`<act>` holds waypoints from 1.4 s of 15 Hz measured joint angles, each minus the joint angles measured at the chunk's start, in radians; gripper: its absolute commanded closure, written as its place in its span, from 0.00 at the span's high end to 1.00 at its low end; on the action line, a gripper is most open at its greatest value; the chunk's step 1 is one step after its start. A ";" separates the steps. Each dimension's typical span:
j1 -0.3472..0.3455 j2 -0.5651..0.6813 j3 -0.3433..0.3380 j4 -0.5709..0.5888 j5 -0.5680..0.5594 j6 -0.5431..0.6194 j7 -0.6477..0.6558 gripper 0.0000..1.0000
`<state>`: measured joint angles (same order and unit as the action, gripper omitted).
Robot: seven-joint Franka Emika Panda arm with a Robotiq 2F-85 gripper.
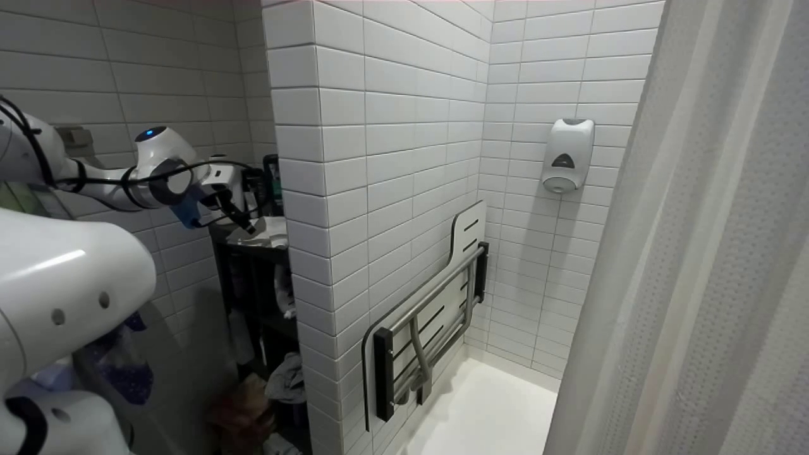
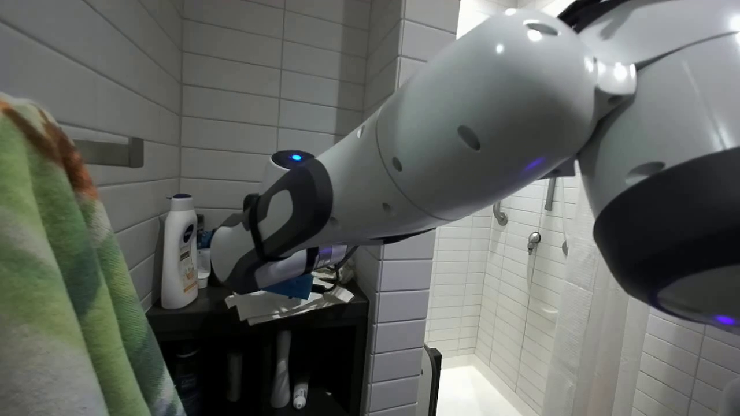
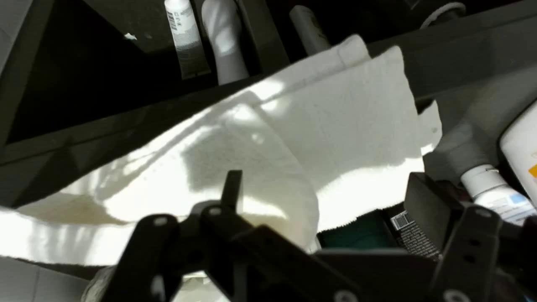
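Gripper (image 3: 327, 199) set wide, fingers (image 3: 231, 188) well apart, nothing pinched between them. Hangs low over the top of a black shelf unit (image 2: 196, 325), beside the tiled partition wall (image 1: 297, 208).

Nearest to it: white cloth (image 3: 352, 121), layered and rumpled, lying on that top with its front edge poking out past the rim.

Handling, as I judge it: very light, soft, limp. Would sag from any single pinch point and fold over itself. Matte face, so slipping looks unlikely; nothing to crush. Glare washes out the surface in the wrist view, so woven cloth or heavy paper towelling cannot be settled, nor whether a fingertip touches it. If paper, a hard tug could tear it.

Best hold, probably: the rounded loose layer uppermost, whose rim crosses the gap between the fingers. Tips low, gather a ridge, squeeze. Overhanging front corner looks a fair second choice.

Position: cloth beneath the gripper and spreading out forward of it. One finger stands over the cloth; the other sits at its edge, next to a barcoded dark box (image 3: 413, 237). White lotion bottle (image 2: 180, 254) upright near the cloth, at the end away from the wall.
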<state>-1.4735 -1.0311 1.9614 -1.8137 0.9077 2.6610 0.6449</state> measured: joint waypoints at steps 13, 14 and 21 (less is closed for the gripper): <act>-0.055 -0.105 -0.011 0.096 0.000 0.046 0.013 0.12; -0.059 -0.107 -0.016 0.100 0.000 0.046 0.013 0.06; -0.082 -0.110 -0.048 0.105 -0.004 0.030 0.012 0.01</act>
<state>-1.5554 -1.1410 1.9132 -1.7088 0.9037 2.6907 0.6567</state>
